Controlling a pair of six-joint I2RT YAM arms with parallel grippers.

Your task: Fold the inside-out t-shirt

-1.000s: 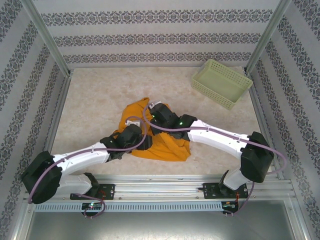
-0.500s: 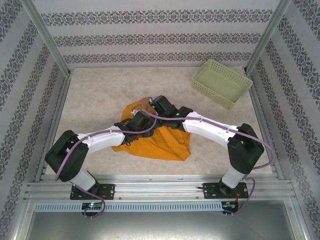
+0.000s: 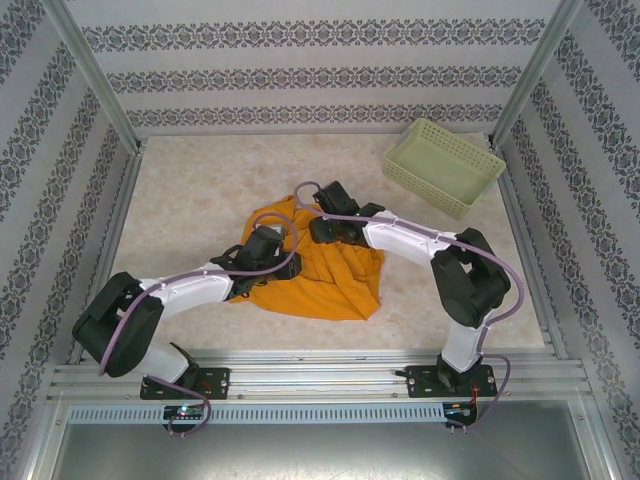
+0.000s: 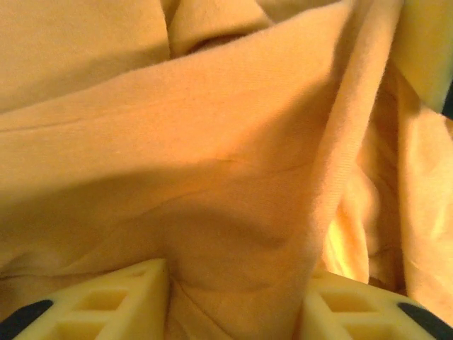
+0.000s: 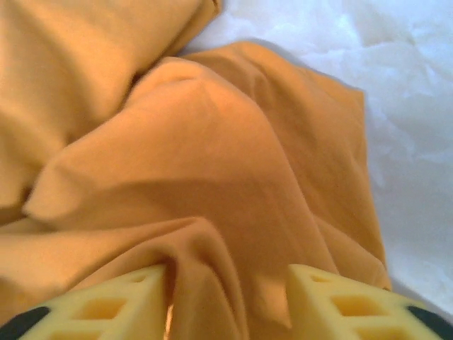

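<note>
The inside-out t-shirt (image 3: pixel 325 280) lies crumpled in an orange-yellow heap at the table's middle; no print shows. My left gripper (image 3: pixel 268 240) is down on its left part. In the left wrist view a thick fold of the t-shirt (image 4: pixel 212 142) lies loose between the left gripper's part-open cream fingers. My right gripper (image 3: pixel 328 225) is at the heap's far edge. In the right wrist view the right gripper (image 5: pixel 226 301) stands open over the t-shirt (image 5: pixel 212 142), with a loose ridge of cloth between the fingers and a small bright sliver beside the left one.
A pale green lattice basket (image 3: pixel 443 166) stands at the back right corner. Bare beige table (image 3: pixel 190 200) stretches left and behind the heap, and table surface (image 5: pixel 396 85) shows just past the shirt's edge. Patterned walls and metal posts enclose the table.
The right jaws have come open and that gripper has shifted toward the back edge of the heap. The left jaws have narrowed over loose cloth, and the left arm swung further onto the shirt.
</note>
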